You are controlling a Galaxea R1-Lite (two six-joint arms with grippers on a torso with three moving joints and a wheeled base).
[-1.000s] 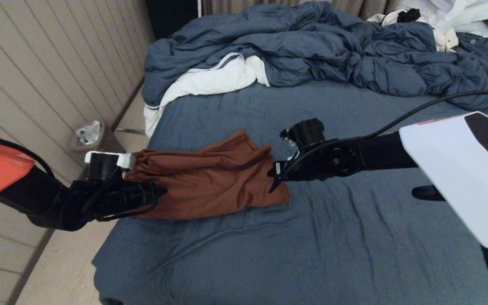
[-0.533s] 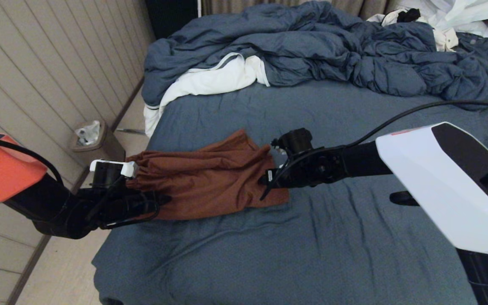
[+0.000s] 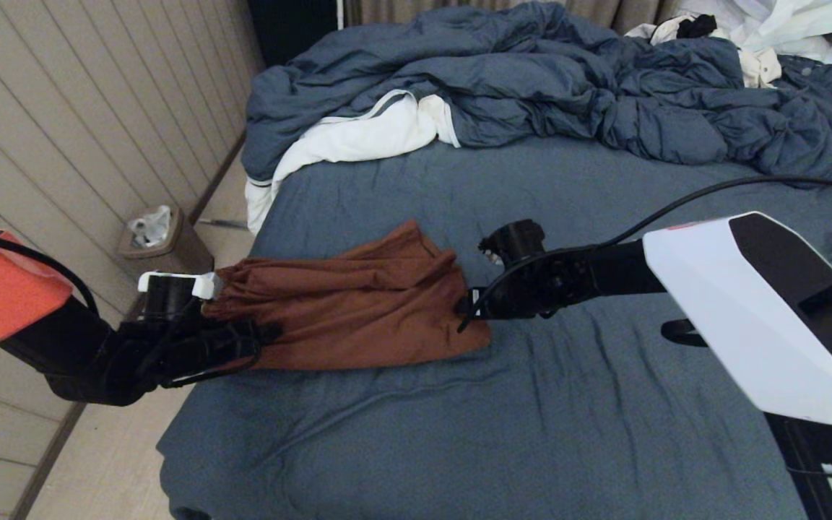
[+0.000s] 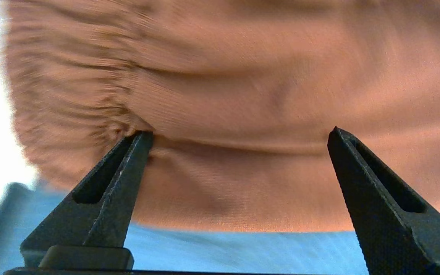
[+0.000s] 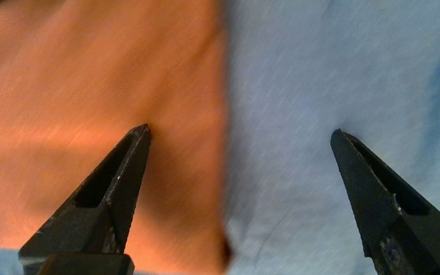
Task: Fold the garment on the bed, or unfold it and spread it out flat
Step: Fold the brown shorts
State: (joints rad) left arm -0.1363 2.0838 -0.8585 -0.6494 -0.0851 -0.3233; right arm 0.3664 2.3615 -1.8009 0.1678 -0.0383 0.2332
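The rust-brown shorts [image 3: 358,310] lie folded and wrinkled on the slate-blue bed [image 3: 531,433], near its left edge. My left gripper [image 3: 261,336] is at the shorts' left end and stands open; its wrist view shows the gathered waistband [image 4: 90,95] just past the spread fingers, nothing pinched. My right gripper [image 3: 463,314] is at the shorts' right edge, also open. One of its fingers [image 5: 128,160] hangs over the brown cloth [image 5: 90,95], the other over bare sheet [image 5: 300,114]. No drawstring or logo shows.
A rumpled blue duvet [image 3: 531,79] and white clothes [image 3: 358,137] fill the bed's far end. More white clothes [image 3: 770,29] lie at the back right. A small waste bin [image 3: 152,235] stands on the floor by the panelled wall, left of the bed.
The right gripper slid left onto the shorts' edge, then drew back slightly right. The left arm shifted a little right, then back left. The shorts stayed almost still.
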